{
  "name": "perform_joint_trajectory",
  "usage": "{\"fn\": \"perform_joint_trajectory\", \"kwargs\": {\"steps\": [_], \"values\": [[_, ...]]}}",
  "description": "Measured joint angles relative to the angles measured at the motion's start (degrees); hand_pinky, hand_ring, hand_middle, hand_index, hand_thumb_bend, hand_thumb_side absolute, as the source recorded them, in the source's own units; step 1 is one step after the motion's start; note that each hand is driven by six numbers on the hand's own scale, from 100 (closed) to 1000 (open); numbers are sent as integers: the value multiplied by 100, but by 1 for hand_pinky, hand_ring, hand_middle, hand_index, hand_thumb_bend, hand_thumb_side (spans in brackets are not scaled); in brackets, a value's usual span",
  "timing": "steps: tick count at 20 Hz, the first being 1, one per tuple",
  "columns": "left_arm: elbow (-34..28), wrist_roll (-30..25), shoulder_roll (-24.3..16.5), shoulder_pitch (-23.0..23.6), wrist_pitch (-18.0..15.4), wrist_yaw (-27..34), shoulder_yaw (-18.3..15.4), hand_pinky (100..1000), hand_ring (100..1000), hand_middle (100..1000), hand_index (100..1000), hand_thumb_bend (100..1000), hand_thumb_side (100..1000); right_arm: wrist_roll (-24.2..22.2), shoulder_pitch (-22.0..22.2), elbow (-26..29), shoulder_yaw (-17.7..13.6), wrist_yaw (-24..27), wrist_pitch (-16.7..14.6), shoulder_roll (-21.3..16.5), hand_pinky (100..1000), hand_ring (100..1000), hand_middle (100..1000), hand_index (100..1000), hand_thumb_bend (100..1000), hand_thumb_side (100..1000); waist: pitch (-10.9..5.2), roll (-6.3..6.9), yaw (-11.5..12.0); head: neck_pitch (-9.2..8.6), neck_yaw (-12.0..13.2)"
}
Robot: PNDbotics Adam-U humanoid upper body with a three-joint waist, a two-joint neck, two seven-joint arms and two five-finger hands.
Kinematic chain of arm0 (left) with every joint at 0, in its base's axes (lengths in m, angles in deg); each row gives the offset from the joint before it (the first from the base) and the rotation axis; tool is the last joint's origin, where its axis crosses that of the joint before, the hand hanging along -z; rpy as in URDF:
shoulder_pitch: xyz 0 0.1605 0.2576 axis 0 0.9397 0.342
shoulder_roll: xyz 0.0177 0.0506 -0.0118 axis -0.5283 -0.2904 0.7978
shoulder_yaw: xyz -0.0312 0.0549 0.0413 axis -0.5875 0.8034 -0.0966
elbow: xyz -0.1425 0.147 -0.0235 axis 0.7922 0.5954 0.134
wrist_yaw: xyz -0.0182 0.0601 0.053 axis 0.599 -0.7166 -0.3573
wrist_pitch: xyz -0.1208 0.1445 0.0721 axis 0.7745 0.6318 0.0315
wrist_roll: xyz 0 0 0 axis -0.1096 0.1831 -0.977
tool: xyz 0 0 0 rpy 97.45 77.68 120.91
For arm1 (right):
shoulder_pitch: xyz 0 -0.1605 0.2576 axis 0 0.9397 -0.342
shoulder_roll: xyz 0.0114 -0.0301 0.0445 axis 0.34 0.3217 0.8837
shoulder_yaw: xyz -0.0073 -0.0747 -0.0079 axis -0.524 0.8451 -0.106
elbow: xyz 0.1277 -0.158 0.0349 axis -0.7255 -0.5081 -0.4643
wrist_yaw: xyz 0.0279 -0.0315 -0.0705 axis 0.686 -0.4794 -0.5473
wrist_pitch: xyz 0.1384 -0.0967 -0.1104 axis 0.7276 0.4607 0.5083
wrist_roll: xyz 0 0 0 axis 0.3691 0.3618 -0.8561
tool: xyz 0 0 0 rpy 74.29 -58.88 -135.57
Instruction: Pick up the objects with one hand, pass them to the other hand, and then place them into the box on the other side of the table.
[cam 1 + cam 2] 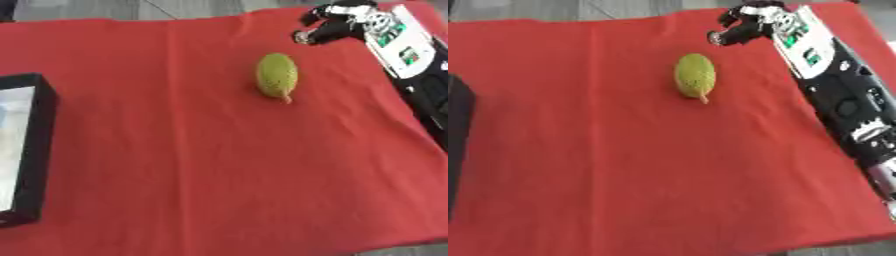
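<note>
Nothing done yet: fruit (276,75) lies untouched mid-cloth (219,175), right hand (744,27) upper right with fingers curled on nothing, box (31,150) waiting at left.

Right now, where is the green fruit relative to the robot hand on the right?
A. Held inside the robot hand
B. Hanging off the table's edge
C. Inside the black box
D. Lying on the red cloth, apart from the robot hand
D: the green fruit lies on the red cloth, clear of the right robot hand, whose fingers are curled and hold nothing; the black box sits at the far left.
</note>
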Motion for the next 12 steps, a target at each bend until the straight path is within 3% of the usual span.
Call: {"fn": "perform_joint_trajectory", "kwargs": {"steps": [9,12], "values": [[0,-13,0,1,44,-9,-17,903,726,713,762,548,605,-847,9,69,-21,8,-124,-82,838,878,924,931,208,442,2,-4,-1,0,19],[0,-12,0,1,47,-10,-17,903,726,713,761,550,604,-1063,16,113,-12,6,-179,-88,836,870,904,888,217,405,2,-2,-1,0,18]]}}
